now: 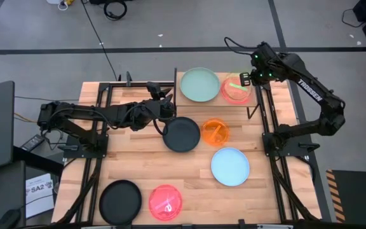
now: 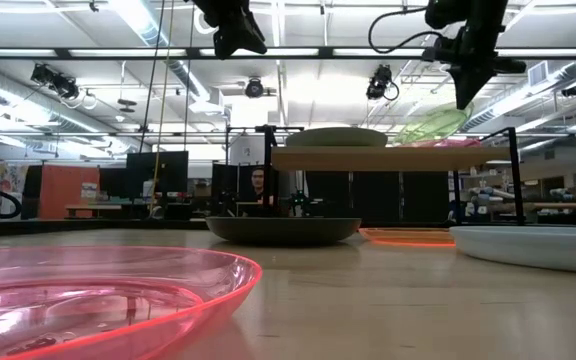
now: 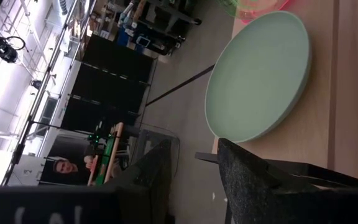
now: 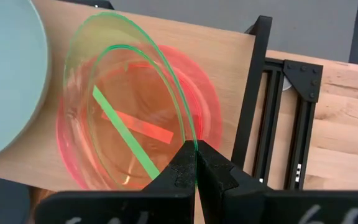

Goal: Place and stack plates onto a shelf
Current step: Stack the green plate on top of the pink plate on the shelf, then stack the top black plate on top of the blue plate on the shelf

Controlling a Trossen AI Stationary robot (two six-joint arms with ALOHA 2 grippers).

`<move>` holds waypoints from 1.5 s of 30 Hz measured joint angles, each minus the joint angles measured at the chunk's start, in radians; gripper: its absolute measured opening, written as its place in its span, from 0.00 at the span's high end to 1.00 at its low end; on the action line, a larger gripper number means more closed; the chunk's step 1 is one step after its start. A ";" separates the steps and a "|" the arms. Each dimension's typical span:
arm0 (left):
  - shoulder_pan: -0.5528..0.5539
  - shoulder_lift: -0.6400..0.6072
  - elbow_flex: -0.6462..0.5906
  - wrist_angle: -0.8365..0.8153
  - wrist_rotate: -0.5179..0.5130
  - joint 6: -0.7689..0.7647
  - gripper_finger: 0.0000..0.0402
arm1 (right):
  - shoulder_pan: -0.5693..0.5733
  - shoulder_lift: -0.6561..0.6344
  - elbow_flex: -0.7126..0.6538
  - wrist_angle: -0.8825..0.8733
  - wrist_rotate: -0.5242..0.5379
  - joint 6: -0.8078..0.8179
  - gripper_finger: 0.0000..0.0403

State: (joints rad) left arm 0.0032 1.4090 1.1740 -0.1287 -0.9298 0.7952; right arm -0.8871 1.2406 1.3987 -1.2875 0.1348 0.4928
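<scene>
Upper right, over the light-wood shelf (image 1: 256,102), the right gripper (image 4: 196,163) pinched a translucent lime-green plate's (image 4: 129,118) rim; the left gripper (image 3: 194,168), parted, held nothing.

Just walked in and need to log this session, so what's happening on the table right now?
The right end effector is shut on the rim of the lime green plate, holding it tilted over the pink plate on the shelf, next to the pale green plate. The left end effector hangs open near the shelf's left end, holding nothing. On the tabletop lie two black plates, an orange, a light blue and a red one.
</scene>
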 joint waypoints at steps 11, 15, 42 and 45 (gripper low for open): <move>0.000 0.000 0.000 0.000 0.000 0.000 0.66 | 0.000 0.017 0.000 0.000 0.002 -0.006 0.96; 0.000 0.000 0.000 0.000 0.000 0.000 0.66 | 0.000 0.017 0.000 0.001 0.006 0.008 0.94; 0.000 0.000 0.000 0.000 0.000 -0.001 0.66 | 0.000 0.017 0.000 0.001 0.055 -0.024 0.66; 0.000 0.000 0.000 0.000 0.000 -0.001 0.66 | 0.000 0.017 0.000 0.000 0.055 -0.024 0.65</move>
State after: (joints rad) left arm 0.0032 1.4090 1.1740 -0.1286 -0.9302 0.7944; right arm -0.8871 1.2575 1.3991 -1.2873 0.1898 0.4686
